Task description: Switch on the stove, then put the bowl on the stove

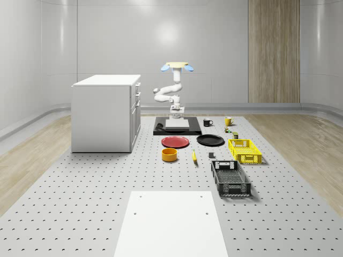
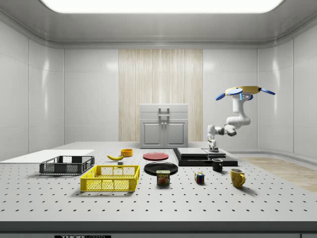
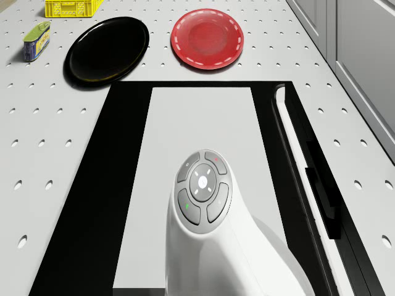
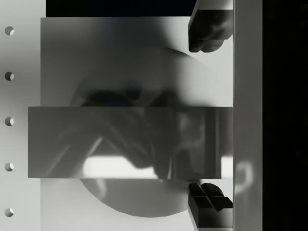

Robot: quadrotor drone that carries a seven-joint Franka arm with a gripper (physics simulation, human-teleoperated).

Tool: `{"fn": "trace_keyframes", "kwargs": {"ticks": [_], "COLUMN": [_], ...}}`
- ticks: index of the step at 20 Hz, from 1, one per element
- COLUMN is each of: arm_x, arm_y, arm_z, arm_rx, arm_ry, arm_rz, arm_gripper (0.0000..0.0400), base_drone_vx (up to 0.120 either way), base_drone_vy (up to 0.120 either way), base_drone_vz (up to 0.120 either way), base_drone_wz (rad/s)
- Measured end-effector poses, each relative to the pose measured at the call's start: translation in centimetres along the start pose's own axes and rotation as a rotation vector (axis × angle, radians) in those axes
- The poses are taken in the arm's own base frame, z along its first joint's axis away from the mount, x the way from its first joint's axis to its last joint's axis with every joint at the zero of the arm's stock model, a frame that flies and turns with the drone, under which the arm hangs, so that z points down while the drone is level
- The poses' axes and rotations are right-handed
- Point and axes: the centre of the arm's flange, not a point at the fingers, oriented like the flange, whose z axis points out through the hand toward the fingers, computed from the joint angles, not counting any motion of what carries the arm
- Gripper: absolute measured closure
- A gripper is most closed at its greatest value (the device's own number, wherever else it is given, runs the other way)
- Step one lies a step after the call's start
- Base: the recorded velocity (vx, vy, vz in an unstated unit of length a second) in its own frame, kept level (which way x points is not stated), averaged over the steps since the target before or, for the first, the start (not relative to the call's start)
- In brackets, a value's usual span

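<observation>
Hovering drone point(image 2: 242, 91) behind stove point(image 1: 177, 126), pincer point(image 4: 210, 115) spread over it, bowl point(image 1: 169, 155) apart

Setting: a simulated robotics test room, not a lived-in kitchen.
Floor: a large grey perforated platform point(image 1: 80, 187) with a regular hole grid, set on wood-look flooring.
Walls: plain pale panels with rounded corners; one wooden panel point(image 1: 273, 51) on the far wall.
Lighting: a broad ceiling light panel point(image 2: 158, 5).
Furnishing: a lone white cabinet point(image 1: 104, 112) at the whole-scene view's left.
Kitchen props: a flat black stove point(image 1: 177, 126), plates, mugs, and crates laid out on the platform.
Occupant: a drone point(image 1: 176, 66) hovering above the stove's far side.
</observation>
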Motion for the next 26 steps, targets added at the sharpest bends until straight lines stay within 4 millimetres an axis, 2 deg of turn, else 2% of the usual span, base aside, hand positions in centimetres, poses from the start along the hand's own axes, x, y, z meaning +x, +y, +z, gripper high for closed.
{"fn": "trace_keyframes", "kwargs": {"ticks": [6, 26], "arm_x": [0.1, -1.4], "arm_y": [-0.2, -1.9], "arm_z": [0.1, 0.2], "arm_rx": [0.0, 0.0], "arm_ry": [0.0, 0.0], "arm_rz": [0.0, 0.001], "arm_gripper": [0.0, 0.0], "base_drone_vx": [0.0, 0.0], "base_drone_vy": [0.0, 0.0], "base_drone_vz": [0.0, 0.0], "base_drone_wz": [0.0, 0.0]}}
